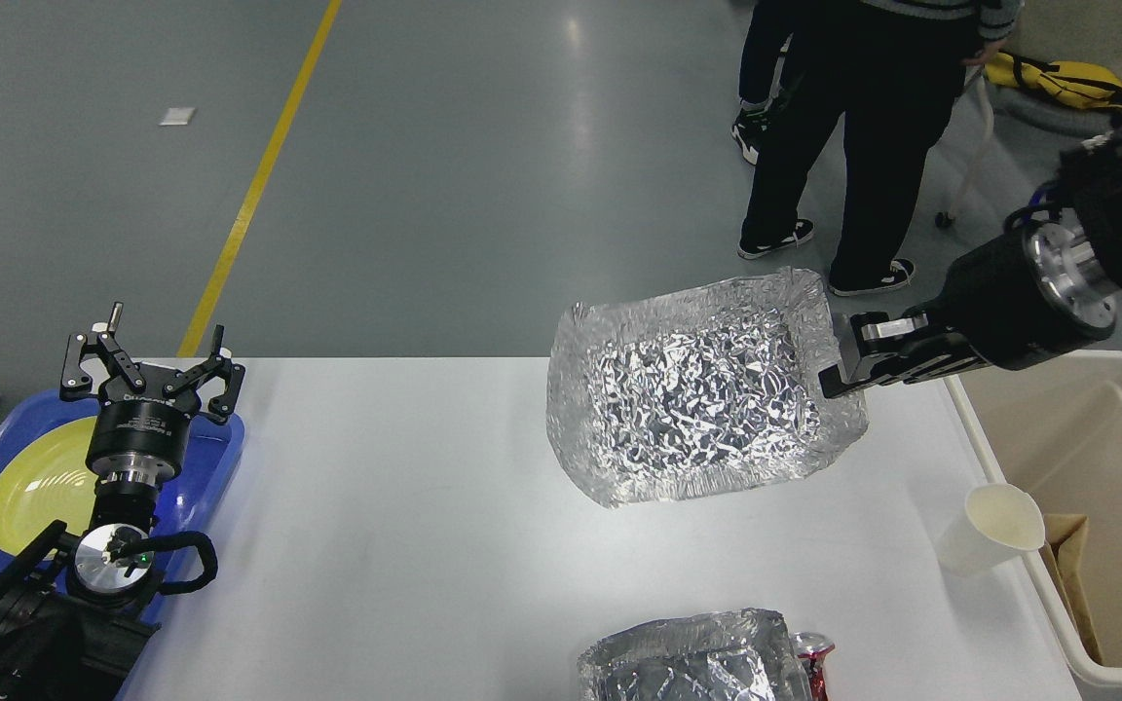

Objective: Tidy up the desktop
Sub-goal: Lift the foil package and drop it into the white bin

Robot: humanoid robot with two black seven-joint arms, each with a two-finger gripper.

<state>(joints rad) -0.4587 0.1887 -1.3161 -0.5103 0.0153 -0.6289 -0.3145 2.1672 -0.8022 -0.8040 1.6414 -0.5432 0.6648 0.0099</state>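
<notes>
Mid-clearing: right gripper [839,375] clamped on the lifted foil tray [697,389] above the desktop [425,545], probably needing carriage to the beige bin [1087,428]; left gripper [150,375] spread apart, idle.

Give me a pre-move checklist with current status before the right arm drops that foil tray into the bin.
1. Grasp: right gripper is clamped on the rim of the foil tray, which hangs lifted and tilted. Ok.
2. Tray contents: none visible. Ok.
3. Target: beige bin is open, with room inside. Ok.
4. Path: paper cup stands by the bin wall, below the tray; from this view its clearance is uncertain. Cannot tell.
5. Bystander: person stands close behind the table. Not ok.
6. Left gripper is open over the blue tray, out of the way. Ok.
</notes>
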